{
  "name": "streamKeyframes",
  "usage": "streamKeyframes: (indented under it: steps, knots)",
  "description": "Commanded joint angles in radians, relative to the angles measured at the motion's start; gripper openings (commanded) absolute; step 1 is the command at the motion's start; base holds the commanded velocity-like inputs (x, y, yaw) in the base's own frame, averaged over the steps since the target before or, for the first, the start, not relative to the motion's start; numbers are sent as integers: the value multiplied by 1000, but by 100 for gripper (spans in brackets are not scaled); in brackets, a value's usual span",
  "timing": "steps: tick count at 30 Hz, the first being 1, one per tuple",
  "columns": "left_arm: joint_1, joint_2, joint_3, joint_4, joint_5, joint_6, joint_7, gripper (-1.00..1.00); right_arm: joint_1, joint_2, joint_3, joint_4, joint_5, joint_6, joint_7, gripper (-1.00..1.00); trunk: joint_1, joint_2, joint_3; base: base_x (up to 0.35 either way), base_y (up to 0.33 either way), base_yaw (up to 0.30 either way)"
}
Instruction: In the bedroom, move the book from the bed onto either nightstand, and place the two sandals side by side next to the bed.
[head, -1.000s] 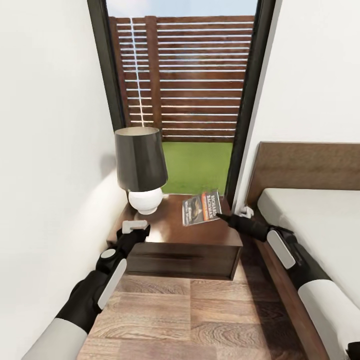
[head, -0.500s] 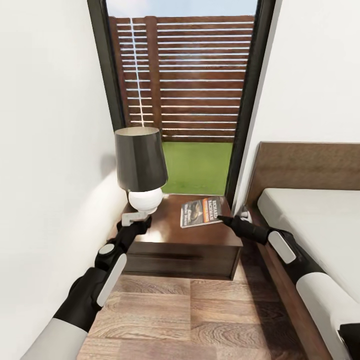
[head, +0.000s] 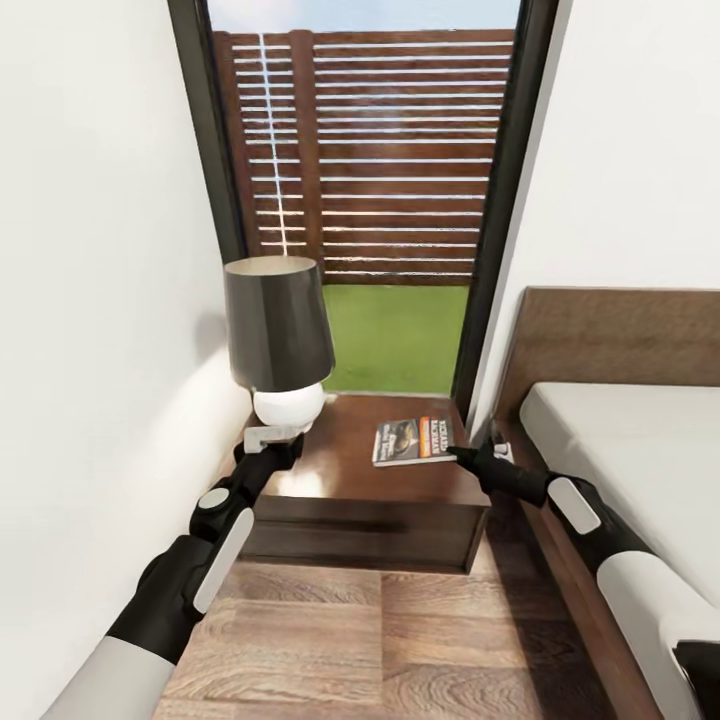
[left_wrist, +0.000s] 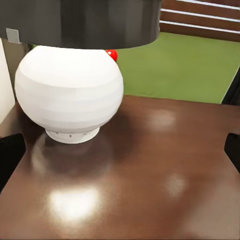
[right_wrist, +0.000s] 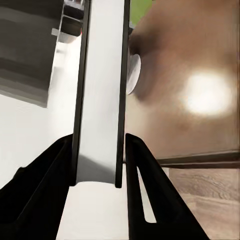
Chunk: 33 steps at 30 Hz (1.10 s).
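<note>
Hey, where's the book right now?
In the head view the book is held above the nightstand top, right of the lamp, with the right gripper shut on its bed-side edge.

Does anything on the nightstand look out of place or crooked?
Little stands out. The book is held nearly flat above the nightstand near its bed-side edge, slightly askew, its edge held in the right pincer. The lamp stands upright.
</note>
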Motion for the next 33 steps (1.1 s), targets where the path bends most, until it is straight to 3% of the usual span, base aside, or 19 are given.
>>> streamKeyframes:
  steps: [1, 10, 20, 29, 33]
  knots:
    - [-1, 2, -4, -1, 11, 3, 10, 100, -1, -1, -2, 6, -14, 8, -9, -100, 0, 0, -1, 113, 0, 0]
    - [0, 4, -4, -1, 11, -3, 8, 100, -1, 0, -34, 58, -15, 34, -34, -100, 0, 0, -1, 47, 0, 0]
    - [1, 5, -4, 0, 10, -3, 6, 100, -1, 0, -40, 70, -15, 41, -35, -100, 0, 0, -1, 222, 0, 0]
    - [1, 6, -4, 2, 10, -1, 6, 100, -1, 0, -57, 68, -17, 41, -34, -100, 0, 0, -1, 27, 0, 0]
    - [2, 4, -5, 0, 10, 10, 4, 100, -1, 0, -58, 66, -18, 41, -33, -100, 2, -1, -16, 1, 0, 0]
